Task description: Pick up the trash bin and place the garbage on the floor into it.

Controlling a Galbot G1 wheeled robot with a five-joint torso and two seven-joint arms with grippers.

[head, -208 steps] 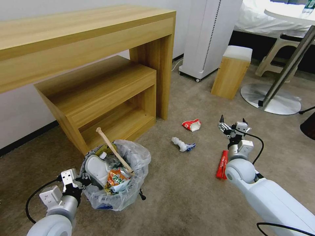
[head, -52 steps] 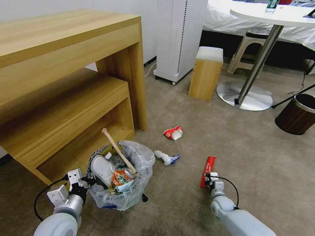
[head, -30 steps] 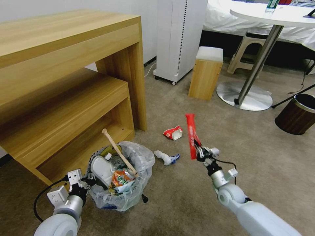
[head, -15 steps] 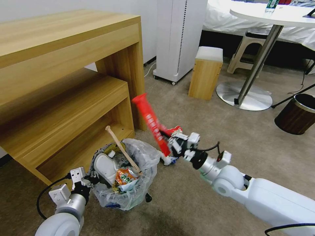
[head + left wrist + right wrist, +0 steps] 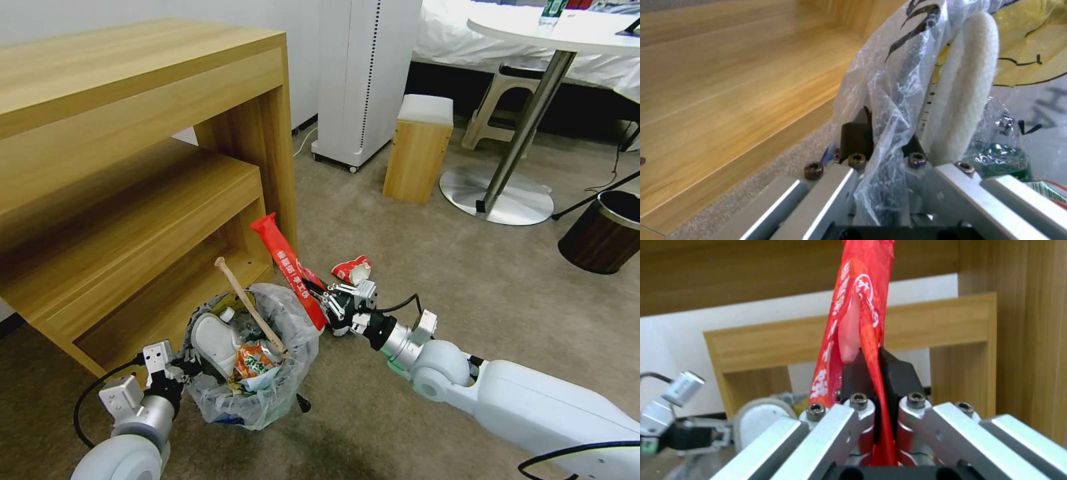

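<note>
Release should wait: the right gripper (image 5: 323, 301), fingers clamped on the red wrapper (image 5: 289, 267), sits just beside the trash bin (image 5: 257, 363), whose rim the left gripper (image 5: 882, 140) pinches; the wrapper's length should come over the opening first, clear of the wooden stick (image 5: 248, 305).

beige carpet floor (image 5: 467, 280) carries everything here. on it lie a torn red-and-white wrapper (image 5: 352, 269), a stepped wooden desk (image 5: 133, 167), a white tower unit on casters (image 5: 363, 73), a small wooden stool with a white top (image 5: 418, 147), the round metal table base (image 5: 497, 195), and a dark brown bin (image 5: 602, 233) at the right edge.
</note>
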